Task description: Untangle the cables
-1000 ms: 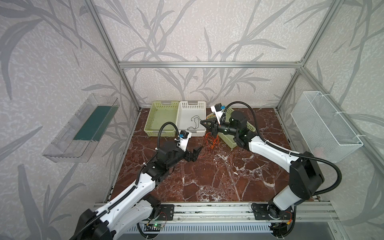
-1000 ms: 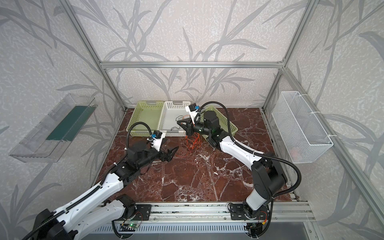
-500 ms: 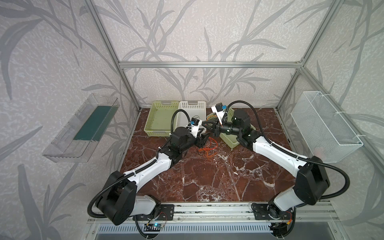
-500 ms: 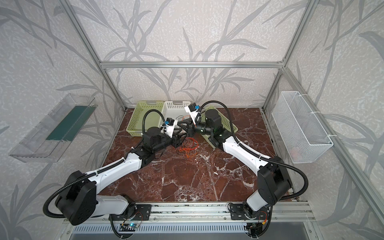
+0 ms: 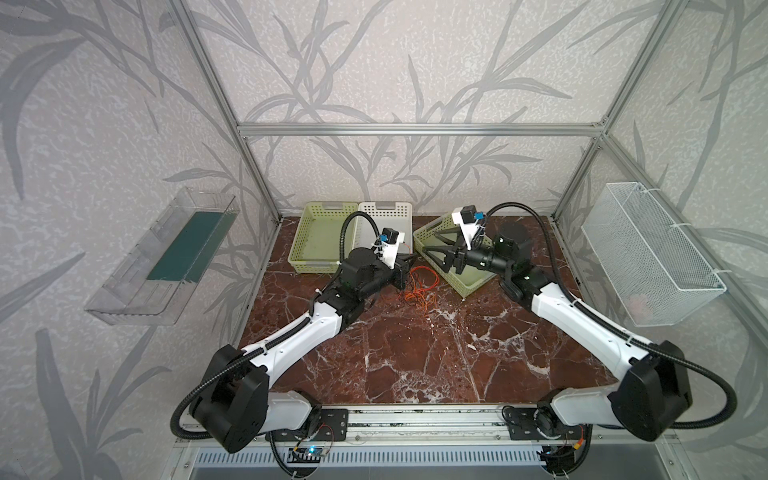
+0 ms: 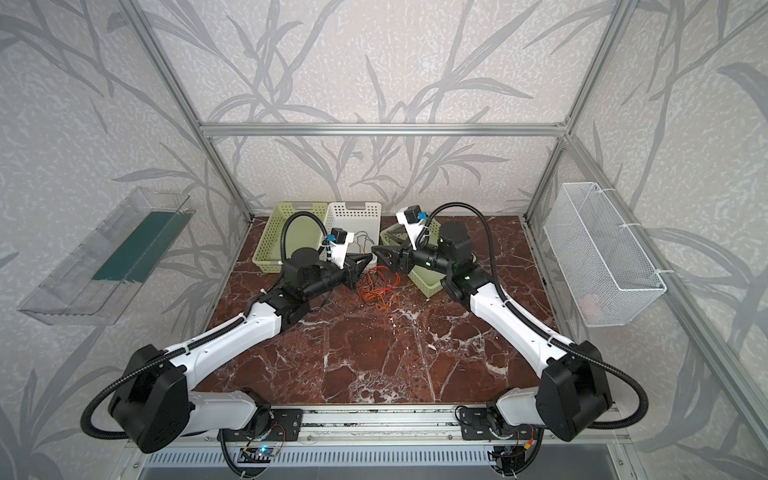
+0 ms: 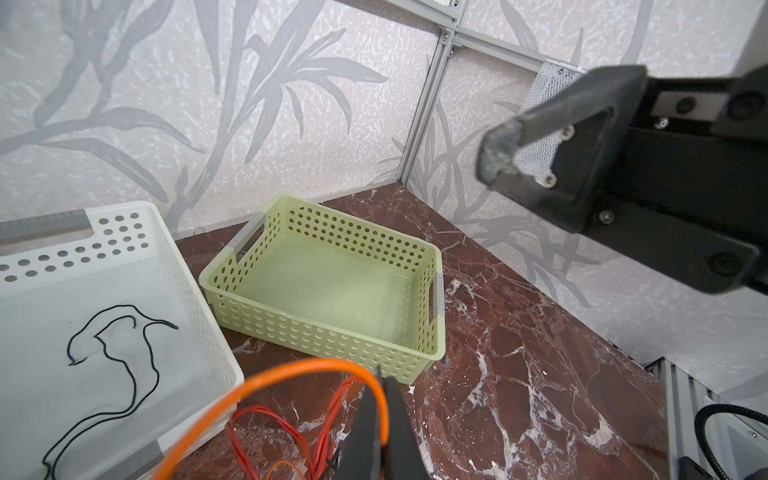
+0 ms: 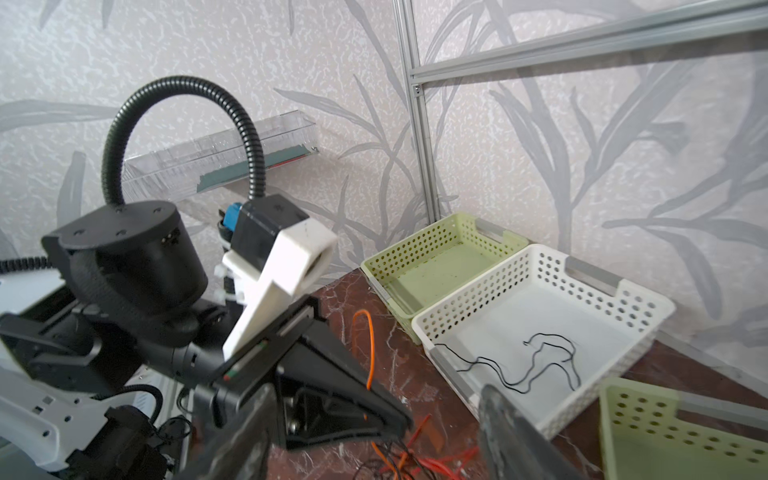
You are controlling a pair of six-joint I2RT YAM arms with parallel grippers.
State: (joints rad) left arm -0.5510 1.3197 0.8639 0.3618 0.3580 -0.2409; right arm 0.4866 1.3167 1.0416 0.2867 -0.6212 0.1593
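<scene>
The cables lie as a tangle of orange, red and black wires on the marble floor between the baskets, seen in both top views. My left gripper is shut on an orange cable that loops up from the tangle; red strands lie below it. In a top view the left gripper sits just above the pile. My right gripper hangs open and holds nothing, facing the left gripper from above the pile's far side. One black cable lies apart in the white basket.
A green basket and the white basket stand at the back. Another green basket sits angled under the right arm. A wire basket hangs on the right wall, a clear shelf on the left wall.
The left arm has reached in to the tangle and its gripper has shut on the orange cable. The right gripper has opened, let the cables go and drawn back a little.
</scene>
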